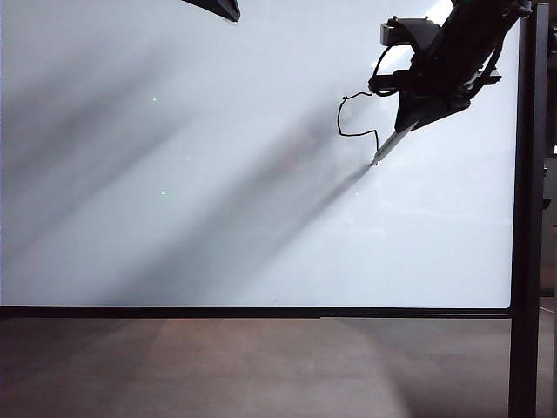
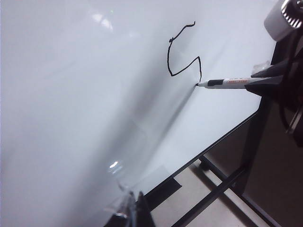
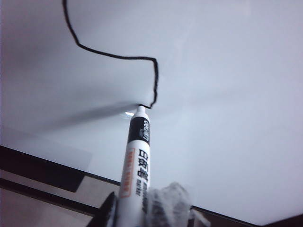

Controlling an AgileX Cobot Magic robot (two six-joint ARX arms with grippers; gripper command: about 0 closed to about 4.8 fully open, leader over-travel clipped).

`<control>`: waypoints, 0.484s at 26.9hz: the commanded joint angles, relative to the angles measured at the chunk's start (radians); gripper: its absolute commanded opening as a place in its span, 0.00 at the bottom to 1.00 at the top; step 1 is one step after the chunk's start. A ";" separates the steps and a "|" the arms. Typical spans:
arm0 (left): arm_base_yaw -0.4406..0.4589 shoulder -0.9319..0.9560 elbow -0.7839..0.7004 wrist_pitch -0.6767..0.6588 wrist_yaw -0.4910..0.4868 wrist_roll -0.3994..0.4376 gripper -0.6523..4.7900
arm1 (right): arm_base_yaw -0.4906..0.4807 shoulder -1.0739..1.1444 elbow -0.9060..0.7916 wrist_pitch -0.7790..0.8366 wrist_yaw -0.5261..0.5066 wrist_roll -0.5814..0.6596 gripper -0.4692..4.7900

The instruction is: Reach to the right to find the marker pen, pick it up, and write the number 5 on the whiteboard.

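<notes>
Right gripper [image 1: 416,119] clamped on the pen [image 1: 388,144] near the board's [image 1: 174,218] upper right corner, tip touching where the 5 [image 1: 355,117] ends.

Pen looks light, stiff and kinda slick plastic: white barrel, black collar, dark tip. I'd hold it at the back of the barrel, like now. Left gripper [image 2: 129,213] hangs off the board; it's shut.

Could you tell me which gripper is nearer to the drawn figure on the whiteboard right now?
Right. The right gripper holds the marker pen at the number 5; the left gripper sits far off at the top edge.
</notes>
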 commanded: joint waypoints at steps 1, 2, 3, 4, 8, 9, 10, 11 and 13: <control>0.000 -0.003 0.005 0.005 -0.003 0.000 0.11 | 0.002 -0.003 0.007 0.069 -0.039 0.008 0.08; 0.000 -0.003 0.005 0.005 -0.003 0.000 0.11 | 0.002 -0.003 0.007 0.072 -0.050 0.008 0.08; 0.000 -0.003 0.005 0.006 -0.003 0.000 0.11 | 0.003 -0.003 0.007 0.074 -0.053 0.008 0.08; 0.000 -0.003 0.005 0.006 -0.003 0.000 0.11 | 0.006 -0.003 0.007 0.075 -0.052 0.008 0.08; 0.000 -0.003 0.005 0.006 -0.003 0.000 0.11 | 0.008 -0.003 0.007 0.082 -0.078 0.009 0.08; 0.000 -0.003 0.005 0.006 -0.003 0.000 0.11 | 0.008 -0.003 0.007 0.084 -0.083 0.012 0.08; 0.000 -0.003 0.005 0.006 -0.003 0.000 0.11 | 0.008 -0.003 0.007 0.086 -0.083 0.013 0.08; 0.000 -0.003 0.005 0.006 -0.003 0.000 0.11 | 0.008 -0.003 0.007 0.086 -0.083 0.015 0.08; 0.000 -0.003 0.005 0.006 -0.003 0.000 0.11 | 0.008 -0.003 0.007 0.086 -0.095 0.023 0.08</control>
